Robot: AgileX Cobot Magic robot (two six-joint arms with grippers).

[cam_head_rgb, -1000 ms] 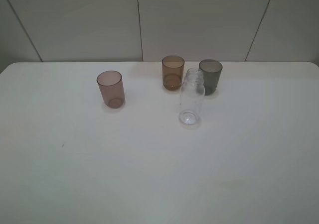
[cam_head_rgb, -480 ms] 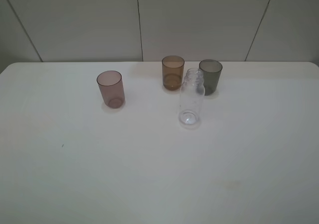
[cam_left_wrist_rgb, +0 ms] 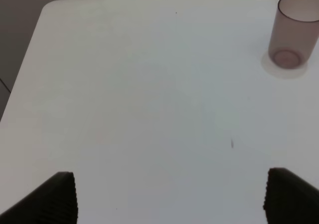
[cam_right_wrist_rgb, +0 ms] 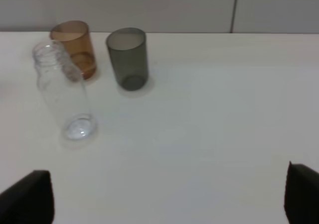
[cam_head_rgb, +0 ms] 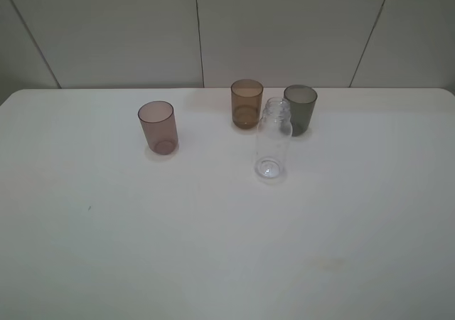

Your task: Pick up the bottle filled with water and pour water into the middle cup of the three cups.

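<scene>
My left jaws (cam_left_wrist_rgb: 169,196) stand wide apart over bare white table (cam_head_rgb: 213,249), their two dark tips showing at the near edge of my left wrist view with nothing between them. My right jaws (cam_right_wrist_rgb: 169,196) are spread just as wide, empty too, well above the table.

Ahead of the right jaws and off toward my left side stands the bottle (cam_right_wrist_rgb: 64,97) — clear, upright, uncapped, well apart from both tips. I cannot make out a water line inside it. Just behind it sits the middle cup (cam_right_wrist_rgb: 75,47), amber-brown, and beside that the dark grey cup (cam_right_wrist_rgb: 128,57); from the high camera the bottle (cam_head_rgb: 274,141) rises in front of the gap between these two. The mauve-pink cup (cam_left_wrist_rgb: 293,32) stands alone, far ahead of my left jaws — well apart from the others.
</scene>
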